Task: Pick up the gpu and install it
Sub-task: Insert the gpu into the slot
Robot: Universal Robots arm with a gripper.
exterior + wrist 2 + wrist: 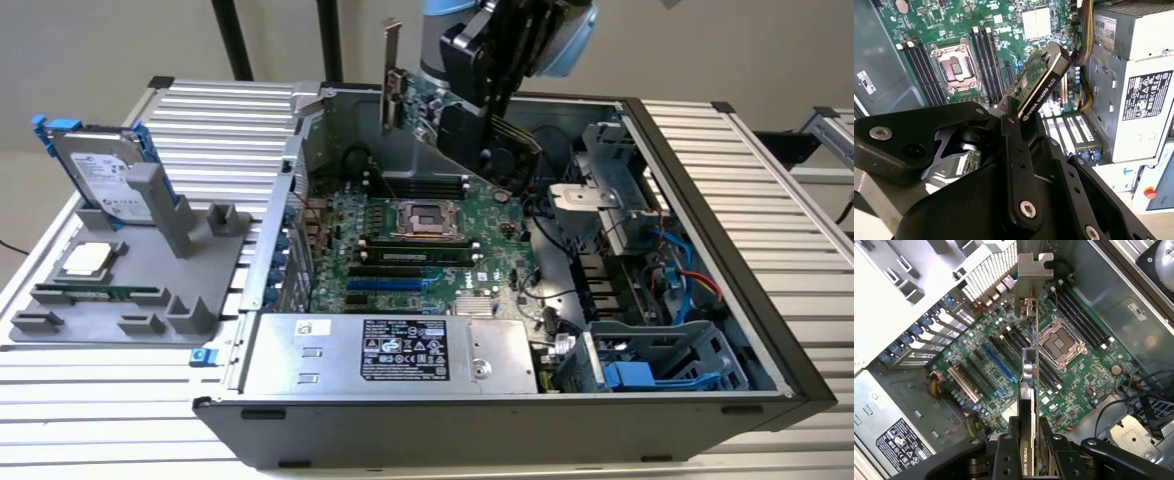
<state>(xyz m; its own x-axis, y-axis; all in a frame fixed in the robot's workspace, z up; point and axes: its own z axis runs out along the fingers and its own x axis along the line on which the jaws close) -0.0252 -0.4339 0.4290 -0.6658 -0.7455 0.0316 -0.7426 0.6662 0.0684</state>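
Observation:
The gpu point(454, 125) hangs tilted in the air over the back of the open computer case point(747, 330), its silver bracket point(391, 70) pointing up at the exterior view's left. My gripper point(505, 85) is shut on its black cooler end. In the first wrist view the gpu point(1027, 385) appears edge-on, bracket point(1031, 277) far from me, held between my fingers point(1006, 452), above the motherboard point(1079, 365) and its blue slot point(998, 361). The second wrist view has the card point(1040, 80) clamped in my gripper point(1015, 112) over the board point(949, 30).
A power supply point(400, 350) fills the case's near side, and cables and a blue drive cage point(654, 365) sit at the exterior view's right. Outside the case, a grey fixture point(127, 300) holds a hard drive in a blue frame point(96, 170), a memory stick point(94, 294) and a processor point(87, 258).

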